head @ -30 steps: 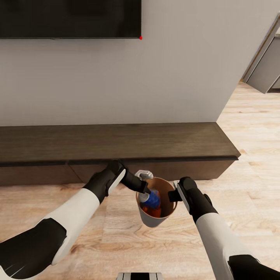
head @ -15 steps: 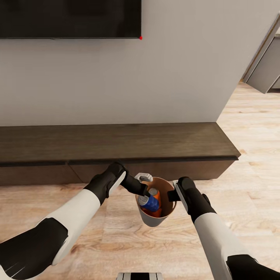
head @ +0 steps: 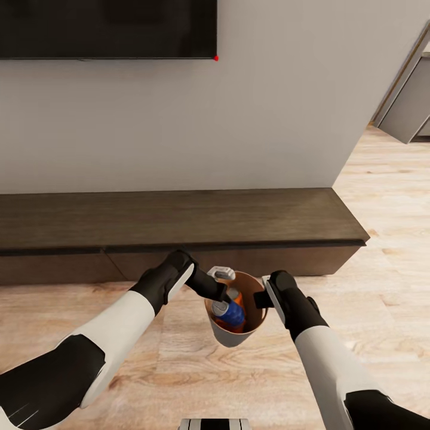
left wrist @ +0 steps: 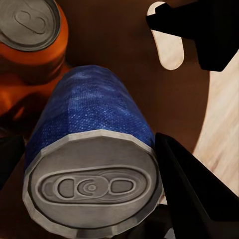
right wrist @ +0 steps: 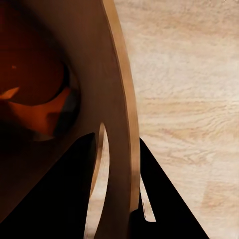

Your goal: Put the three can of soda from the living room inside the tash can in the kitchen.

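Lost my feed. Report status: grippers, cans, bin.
Right gripper shut on trash can rim, holding it above the floor. Left gripper over the can's mouth, blue can between its fingers. Orange can inside. Nothing blocking.

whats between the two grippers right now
The trash can, with the blue can and an orange can inside, seen in the head view.
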{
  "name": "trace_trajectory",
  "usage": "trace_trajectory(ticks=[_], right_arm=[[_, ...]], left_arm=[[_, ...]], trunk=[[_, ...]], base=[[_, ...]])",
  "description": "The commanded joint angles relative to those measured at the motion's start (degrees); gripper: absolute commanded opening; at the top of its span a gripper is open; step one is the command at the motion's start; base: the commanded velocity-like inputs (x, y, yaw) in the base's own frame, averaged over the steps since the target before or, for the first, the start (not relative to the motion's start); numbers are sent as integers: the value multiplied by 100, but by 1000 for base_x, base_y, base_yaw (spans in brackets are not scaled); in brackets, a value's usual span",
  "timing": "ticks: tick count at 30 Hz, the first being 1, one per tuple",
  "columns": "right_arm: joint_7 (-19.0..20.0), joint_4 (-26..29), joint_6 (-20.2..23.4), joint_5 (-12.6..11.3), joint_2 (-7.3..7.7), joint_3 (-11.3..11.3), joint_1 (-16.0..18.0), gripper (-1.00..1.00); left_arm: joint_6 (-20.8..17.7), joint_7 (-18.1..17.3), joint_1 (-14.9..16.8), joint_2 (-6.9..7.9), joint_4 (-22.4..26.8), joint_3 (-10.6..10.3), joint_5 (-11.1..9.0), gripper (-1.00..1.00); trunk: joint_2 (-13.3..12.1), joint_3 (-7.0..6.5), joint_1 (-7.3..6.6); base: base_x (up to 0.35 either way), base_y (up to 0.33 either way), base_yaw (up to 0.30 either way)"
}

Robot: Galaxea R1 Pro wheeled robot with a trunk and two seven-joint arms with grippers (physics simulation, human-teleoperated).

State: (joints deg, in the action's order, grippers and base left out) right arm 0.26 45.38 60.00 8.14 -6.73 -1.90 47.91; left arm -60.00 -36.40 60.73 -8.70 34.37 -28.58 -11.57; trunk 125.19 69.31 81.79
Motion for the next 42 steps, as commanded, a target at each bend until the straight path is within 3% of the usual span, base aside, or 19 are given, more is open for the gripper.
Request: trace_trajectory(ticks=[1,14,28,29,42], right_arm=[[26,1,0,-97,-9,-2,4,-100],[26,28,0,-100,-104,-21,57,-100],[26,33,0,-98,-109,-30,61,-100],[26,33,0,-99,-109,-30,61,-100],[26,33,0,-98,-96,-30,61,-100]], left_arm=[[0,-8,-4,0,-7,-2,5,-100],[109,219,-135,-3,-250,-15,10,-100],[276,289,-150,-9,-345,-16,5,-100],[280,290,-150,-9,-348,-16,5,100],[295,285,-155,3,-346,-16,2,100]], trunk=[[0,0,0],[0,0,0],[0,0,0],[0,0,0],[0,0,0]], base=[[0,0,0],[0,0,0],[0,0,0],[0,0,0],[0,0,0]])
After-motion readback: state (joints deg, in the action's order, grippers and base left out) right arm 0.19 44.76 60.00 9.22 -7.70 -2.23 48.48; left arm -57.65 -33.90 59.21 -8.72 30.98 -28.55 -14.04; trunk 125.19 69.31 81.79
